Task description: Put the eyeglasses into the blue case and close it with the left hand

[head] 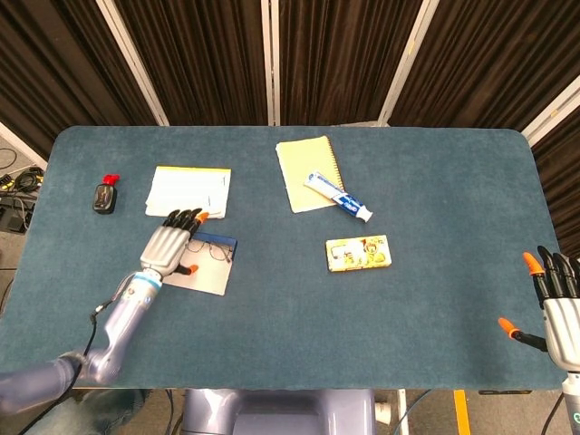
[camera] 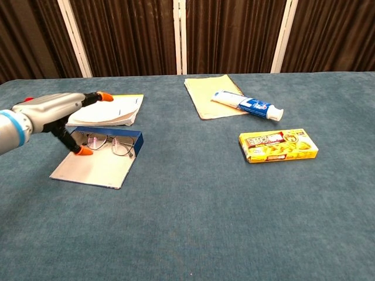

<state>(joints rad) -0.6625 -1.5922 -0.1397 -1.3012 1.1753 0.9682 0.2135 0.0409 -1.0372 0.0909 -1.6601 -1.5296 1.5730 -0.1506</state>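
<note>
The glasses (camera: pixel 111 144) sit in the open case (camera: pixel 96 161), just right of the left hand (camera: pixel 55 114), whose spread fingers hold nothing. Placing looks done; closing the flap remains. The right hand (head: pixel 557 308) hangs open, well apart.

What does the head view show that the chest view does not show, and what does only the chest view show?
Only the head view shows the right hand, open at the table's right edge, and the small black device with a red tip at the far left. Both views show the eyeglasses lying against the upright blue wall of the case, but only the chest view shows them from the side. Both show the left hand with fingers spread, holding nothing, the white booklet, the yellow notebook, the toothpaste tube and the yellow box.
</note>
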